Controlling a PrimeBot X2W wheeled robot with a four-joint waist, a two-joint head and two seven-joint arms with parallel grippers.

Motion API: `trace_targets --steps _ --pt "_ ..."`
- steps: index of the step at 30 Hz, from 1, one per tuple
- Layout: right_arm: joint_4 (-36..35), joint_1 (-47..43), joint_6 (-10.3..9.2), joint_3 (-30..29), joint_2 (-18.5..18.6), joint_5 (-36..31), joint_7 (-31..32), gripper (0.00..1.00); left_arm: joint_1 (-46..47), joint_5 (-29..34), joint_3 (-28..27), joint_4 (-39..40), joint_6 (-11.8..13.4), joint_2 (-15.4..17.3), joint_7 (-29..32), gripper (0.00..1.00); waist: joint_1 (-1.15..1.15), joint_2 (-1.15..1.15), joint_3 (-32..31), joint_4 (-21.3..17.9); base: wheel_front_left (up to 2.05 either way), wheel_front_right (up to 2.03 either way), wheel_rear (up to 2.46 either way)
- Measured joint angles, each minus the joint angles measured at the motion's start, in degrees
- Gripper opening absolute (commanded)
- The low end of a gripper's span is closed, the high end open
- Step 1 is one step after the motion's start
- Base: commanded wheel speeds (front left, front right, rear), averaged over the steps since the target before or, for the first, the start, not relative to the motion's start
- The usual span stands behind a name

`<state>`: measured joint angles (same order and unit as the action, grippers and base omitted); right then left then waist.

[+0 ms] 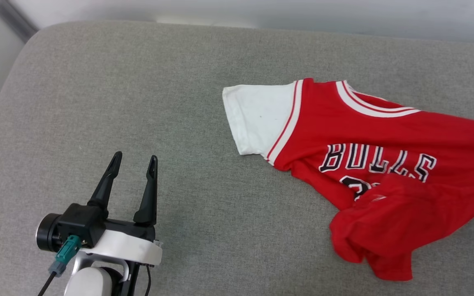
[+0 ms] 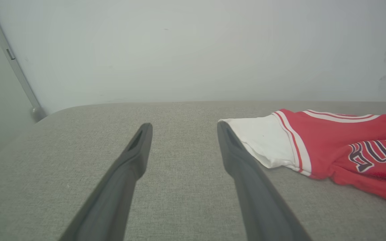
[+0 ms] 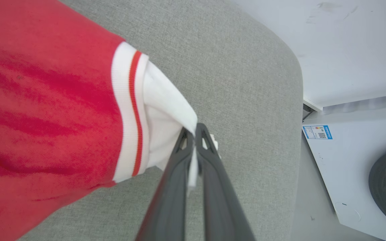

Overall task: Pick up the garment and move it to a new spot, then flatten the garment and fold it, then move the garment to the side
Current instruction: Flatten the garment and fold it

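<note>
The red jersey (image 1: 389, 131) carries the word "BULLS" (image 1: 377, 161) across its chest in black letters edged with white. Below it only the top of a number shows, the rest under a fold and unreadable. The white washing machine (image 3: 347, 167) bears a blue-and-white label (image 3: 317, 132) with a QR code, its print too small to read.

The left gripper (image 1: 135, 157), two long dark fingers on a black block above a white wrist collar (image 1: 126, 246), sits at the lower left of the head view. Its fingers point forward and stand well apart, with nothing between them. The right gripper (image 3: 194, 130) has its dark fingers pressed together at the tips, pinching the edge of the white short sleeve (image 3: 166, 120) of the red jersey shirt (image 3: 45, 100).
</note>
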<state>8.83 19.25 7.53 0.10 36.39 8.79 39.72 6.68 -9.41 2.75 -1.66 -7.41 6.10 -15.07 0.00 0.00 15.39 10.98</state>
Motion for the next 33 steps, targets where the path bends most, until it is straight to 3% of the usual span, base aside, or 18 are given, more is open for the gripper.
trace_targets --steps 2,3,4,5,10,16,22,30,33 --pt "2.52 1.62 -0.01 -0.03 0.71 -0.40 -1.32 0.00 0.10 -0.02 0.12 -0.02 0.00 0.08 0.00 1.00 0.00 0.00 0.53 0.11 0.00 0.00 0.00" --pt "3.79 2.12 -0.01 0.23 0.73 -0.52 -1.93 0.20 0.25 -0.11 0.18 -0.03 0.00 0.09 0.00 1.00 0.00 0.00 0.74 0.20 0.00 0.00 0.00" --pt "5.24 2.48 -0.01 0.54 0.71 -0.76 -2.63 0.69 0.44 -0.20 0.21 -0.03 0.00 0.11 0.00 1.00 0.00 0.00 0.94 0.28 0.00 0.00 0.00" --pt "6.73 2.92 0.00 0.54 0.63 -0.86 -3.24 1.00 0.66 -0.23 0.21 -0.04 0.00 0.12 0.00 1.00 0.00 0.00 1.12 0.36 0.00 0.00 0.00" --pt "11.81 4.90 -0.01 0.37 -2.23 -1.19 -8.13 1.00 0.93 -0.33 0.07 -0.48 0.00 0.15 0.00 1.00 0.00 0.00 0.87 0.29 0.00 0.00 0.00" --pt "11.91 5.41 -0.01 -0.99 -7.53 0.46 -16.12 1.00 0.70 -0.45 -1.29 -0.31 0.00 0.47 -0.01 1.00 0.00 0.00 -1.26 -1.34 0.00 0.00 0.00" --pt "4.35 3.35 -0.01 -1.55 -12.76 3.69 -27.13 1.00 -0.55 -1.45 -2.24 0.48 0.00 0.55 0.00 1.00 0.00 0.00 -3.94 -4.14 0.00 0.00 0.00" --pt "-5.97 -5.53 -0.01 -3.75 -22.38 8.55 -41.24 1.00 -1.92 -2.99 -2.20 1.13 0.00 1.09 0.00 1.00 0.00 0.00 -6.65 -7.82 0.00 0.00 0.00" --pt "-8.57 -9.41 -0.02 -3.74 -24.02 6.80 -45.22 1.00 -2.76 -3.54 -1.02 0.80 0.00 1.66 0.00 1.00 0.00 0.00 -7.32 -8.99 0.00 0.00 0.00"
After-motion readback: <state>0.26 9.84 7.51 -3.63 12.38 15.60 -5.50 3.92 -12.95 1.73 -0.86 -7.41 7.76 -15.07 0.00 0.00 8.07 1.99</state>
